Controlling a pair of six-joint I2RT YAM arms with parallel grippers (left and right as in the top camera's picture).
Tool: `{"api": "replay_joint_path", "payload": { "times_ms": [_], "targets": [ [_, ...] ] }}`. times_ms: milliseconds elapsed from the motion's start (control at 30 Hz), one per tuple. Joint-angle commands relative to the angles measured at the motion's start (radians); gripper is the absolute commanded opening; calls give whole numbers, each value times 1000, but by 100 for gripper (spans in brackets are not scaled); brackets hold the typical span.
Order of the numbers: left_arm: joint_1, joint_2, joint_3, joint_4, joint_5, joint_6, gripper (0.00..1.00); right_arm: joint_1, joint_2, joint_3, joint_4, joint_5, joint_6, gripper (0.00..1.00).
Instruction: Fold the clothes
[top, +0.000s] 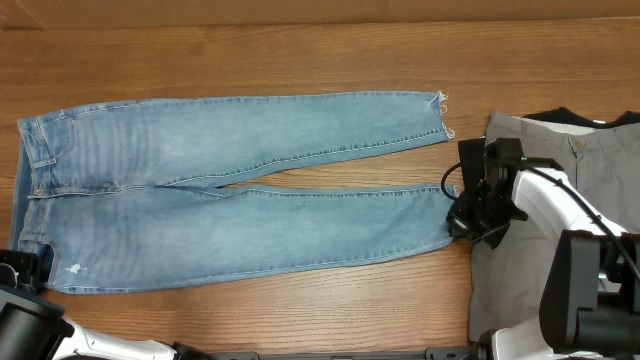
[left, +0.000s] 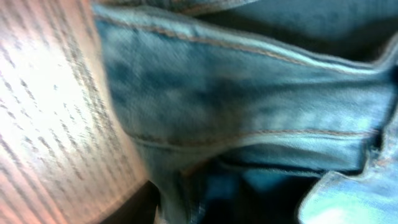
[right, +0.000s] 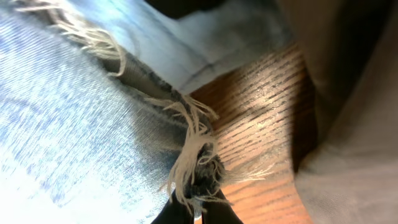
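Your jeans (top: 230, 190) lie lengthwise left-to-right. Right tool (right: 196, 214) is clenched on the near leg's frayed hem (right: 186, 140), left tool (top: 25, 268) is at the waistband (top: 38, 160), can't tell its grip.

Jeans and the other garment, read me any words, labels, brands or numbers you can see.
None readable: no words, labels or numbers show on the jeans, the grey garment or the table. The left wrist view of the denim is too blurred to tell.
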Motion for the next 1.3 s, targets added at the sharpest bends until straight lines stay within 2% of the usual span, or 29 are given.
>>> {"api": "replay_joint_path", "payload": {
  "times_ms": [0,267,533,767,1000,1100,1267],
  "targets": [
    [-2,30,-8,-16,-39,16,6,2,-72,76,-31,43,-44,4],
    [-2,-40,43,-141,-34,-22,4,2,-207,206,-175,43,-43,4],
    [-2,-269,214,-342,-87,-80,4,3,-371,356,-388,43,-19,4],
    [-2,-463,327,-388,-151,-112,4,3,-488,528,-500,43,25,4],
    [-30,-466,345,-380,-163,-118,4,3,-481,551,-318,43,99,4],
    [-79,-436,344,-377,-224,-118,4,4,-382,550,-227,37,128,4],
    [-150,-375,344,-374,-309,-118,4,4,-193,550,-36,-98,127,4]
  ]
}}
